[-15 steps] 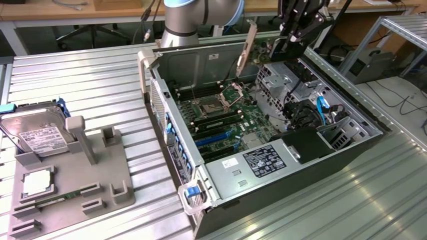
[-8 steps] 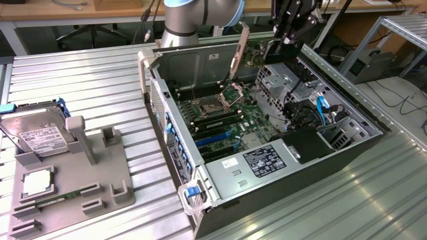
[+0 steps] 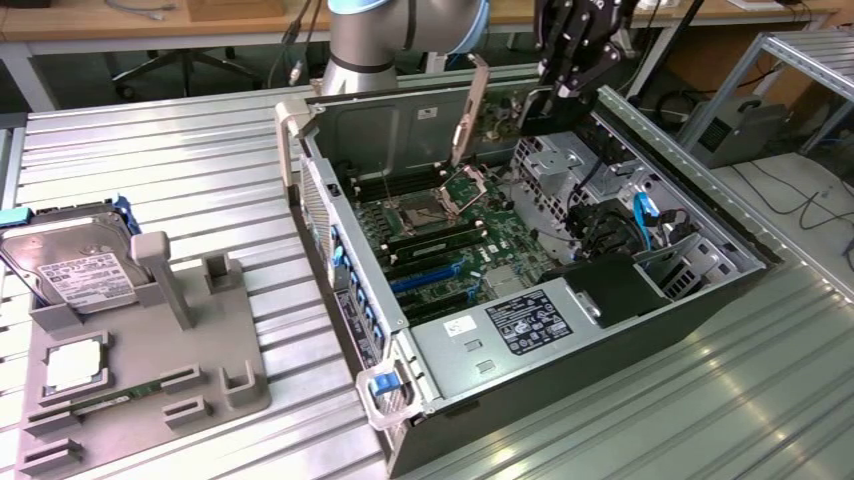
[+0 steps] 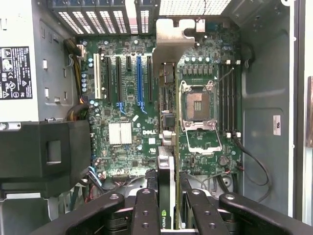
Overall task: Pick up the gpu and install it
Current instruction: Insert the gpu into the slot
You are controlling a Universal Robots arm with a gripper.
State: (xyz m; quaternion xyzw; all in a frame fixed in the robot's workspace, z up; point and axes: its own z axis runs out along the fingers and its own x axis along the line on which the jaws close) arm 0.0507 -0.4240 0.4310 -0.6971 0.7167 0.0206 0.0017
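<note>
Black fingers [image 4: 145, 210] of the tool [image 4: 170, 197] sit closest to the wrist camera, clamped on the gpu [image 4: 166, 161], which they hold on edge by its tail end. Its long axis runs straight away from the tool toward the rear of the case [image 3: 574, 400]. The silver bracket [image 4: 171, 41] leads and is close to the vented rear wall. The card hangs in the air above the board [image 4: 122, 112], seated in nothing.

The relation that matters is this: the slots [image 4: 138, 81] run parallel to the card's long axis but lie off to one side of it, the side away from the empty socket [image 4: 198, 105]. The card appears to hang over the strip between the last black slot and the socket. I judge it right in direction but offset sideways; which slot is meant I cannot tell.

Room is tight. A black shroud [image 4: 44, 152] and cables [image 4: 80, 110] flank the slots on their far side, and the socket's opened frame stands on the other.

In the exterior view the case lies open on the surface [image 3: 174, 150]. A holder [image 3: 200, 340] with a drive [image 3: 80, 265] sits well apart from it, near the surface's edge at the exterior view's left.
</note>
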